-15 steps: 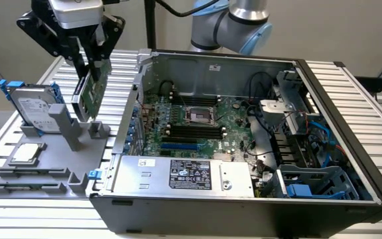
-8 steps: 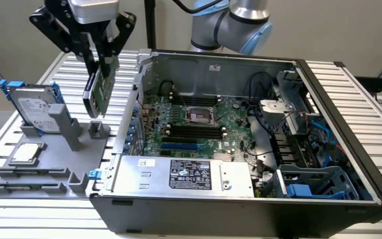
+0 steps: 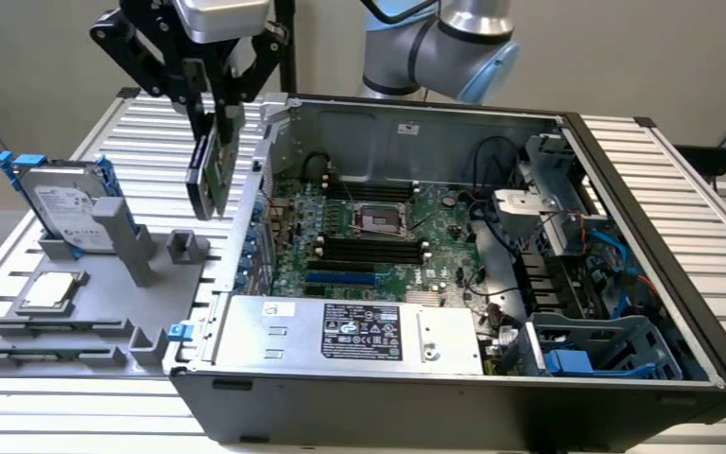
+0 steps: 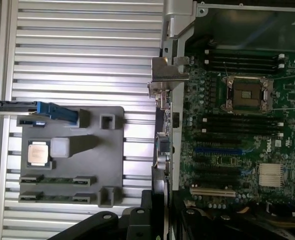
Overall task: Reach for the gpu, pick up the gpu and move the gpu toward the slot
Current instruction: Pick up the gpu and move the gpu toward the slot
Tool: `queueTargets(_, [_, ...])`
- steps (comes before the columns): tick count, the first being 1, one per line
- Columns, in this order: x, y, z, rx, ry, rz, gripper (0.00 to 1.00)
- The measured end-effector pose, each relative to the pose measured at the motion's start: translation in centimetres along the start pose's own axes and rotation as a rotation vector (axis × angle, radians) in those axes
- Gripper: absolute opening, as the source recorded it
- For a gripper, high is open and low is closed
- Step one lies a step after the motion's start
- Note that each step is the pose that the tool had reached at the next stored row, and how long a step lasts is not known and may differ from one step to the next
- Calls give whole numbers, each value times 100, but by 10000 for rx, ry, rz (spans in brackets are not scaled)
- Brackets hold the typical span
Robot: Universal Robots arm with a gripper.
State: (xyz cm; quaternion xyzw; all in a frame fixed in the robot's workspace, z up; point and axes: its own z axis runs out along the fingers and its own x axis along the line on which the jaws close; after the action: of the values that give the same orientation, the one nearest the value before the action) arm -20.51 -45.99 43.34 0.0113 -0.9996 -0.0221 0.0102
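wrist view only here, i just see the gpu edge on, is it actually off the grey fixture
Observer: Yes. The end effector is shut on the gpu, which hangs in the air clear of the grey fixture.
Operator: is it over the motherboard
Observer: No. The card is outside the computer case, just to the exterior view's left of its side wall.
Operator: how's it oriented
Observer: Upright, with its long edge running level, front to back, below the end effector.
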Motion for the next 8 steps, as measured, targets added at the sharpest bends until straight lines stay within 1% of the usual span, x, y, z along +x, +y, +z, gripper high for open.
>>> queueTargets(3, [-111,9,-2,-4,45,3,26])
queueTargets(8, [-303,29,-5,-7,102,6,26])
